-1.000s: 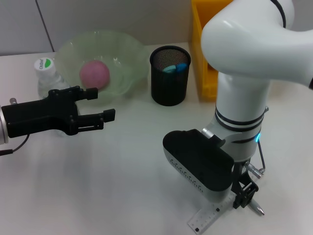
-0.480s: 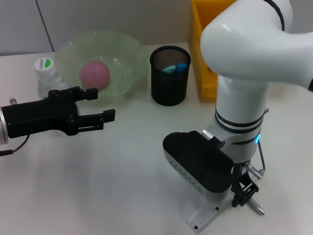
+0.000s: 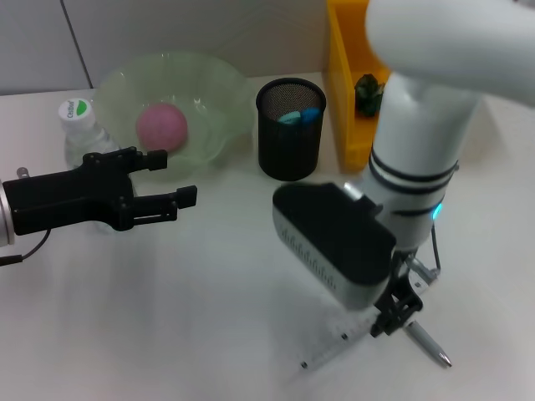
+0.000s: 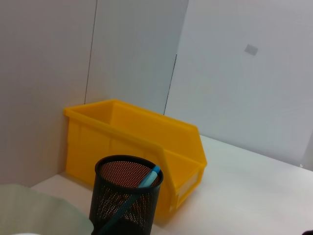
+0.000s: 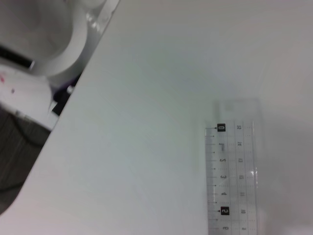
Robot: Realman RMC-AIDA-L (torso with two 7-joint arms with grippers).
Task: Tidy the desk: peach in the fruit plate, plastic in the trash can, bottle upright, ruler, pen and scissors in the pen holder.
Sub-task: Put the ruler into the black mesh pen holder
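Head view shows your right gripper point(image 3: 396, 313) low over the white desk point(image 3: 167, 317), near its front edge, with the clear plastic ruler point(image 3: 338, 344) held up in its fingers, reaching away toward your left and the front. The ruler's long axis runs on a diagonal, one end at the gripper, the other out toward the front edge. A silver pen point(image 3: 428, 343) lies just on the gripper's other side, angled the opposite way. The right fingers are partly closed, gripping the ruler. Your right arm is far nearer both items. Your left gripper point(image 3: 171, 180) hovers parked, well apart, fingers spread and empty, beside the clear upright bottle with the green-and-white cap point(image 3: 79, 125). The black mesh pen holder point(image 3: 290, 127) stands farther back, between the green bowl point(image 3: 221, 100) holding the pink peach point(image 3: 161, 125) and the yellow bin point(image 3: 347, 92).
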